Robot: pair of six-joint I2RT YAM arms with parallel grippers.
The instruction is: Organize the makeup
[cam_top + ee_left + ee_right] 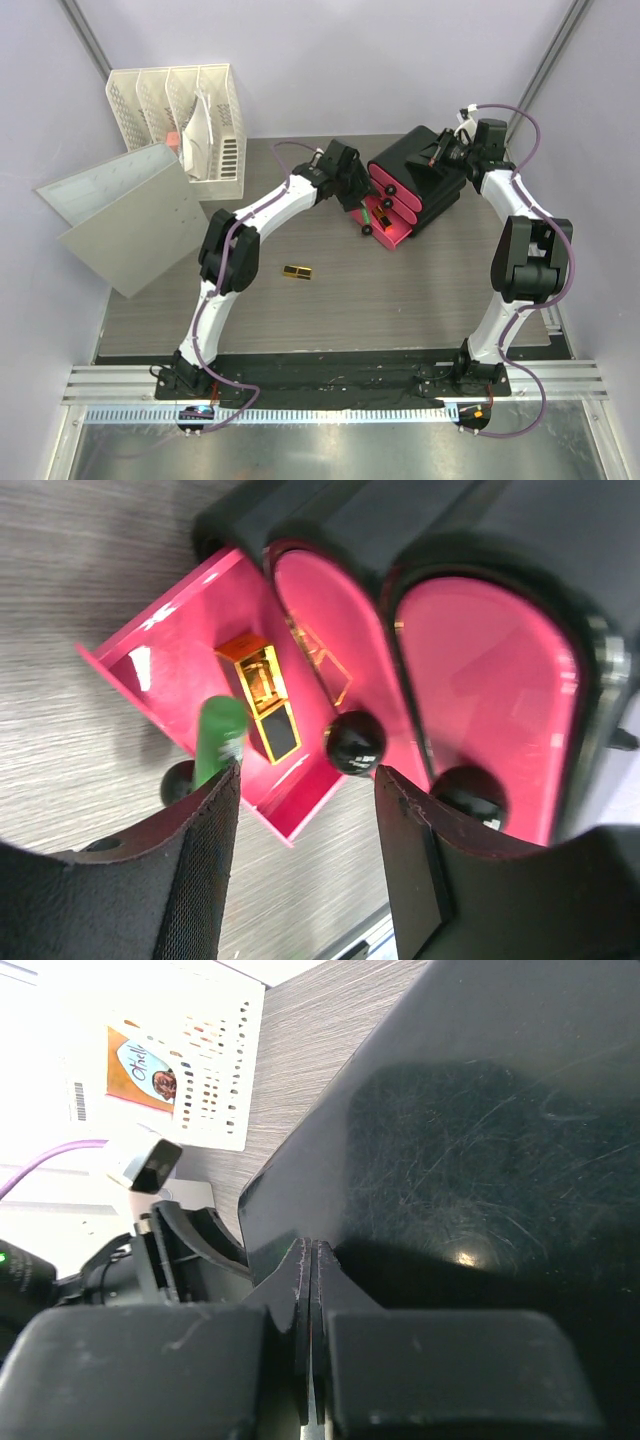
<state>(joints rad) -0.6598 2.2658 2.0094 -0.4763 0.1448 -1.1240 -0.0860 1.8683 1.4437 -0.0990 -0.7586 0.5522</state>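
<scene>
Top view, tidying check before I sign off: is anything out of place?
One gold-black lipstick lies alone on the table, away from the organizer. The green stick seems propped in the open pink drawer, not flat.

1. Gold-black lipsticks: 2 total.
2. Green stick: 1.
3. Organizer box: 1, blk.
4. Pink drawers: 3, w/ 3 black knobs.
5. File rack: 1, white.
6. Boards: 2, pale.
7. Robot arms: 2.

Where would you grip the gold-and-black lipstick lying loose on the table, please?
At mid-length, fingers across its narrow width, coming straight down from above: the lipstick lies flat on the table, a slim box with its long sides free.
</scene>
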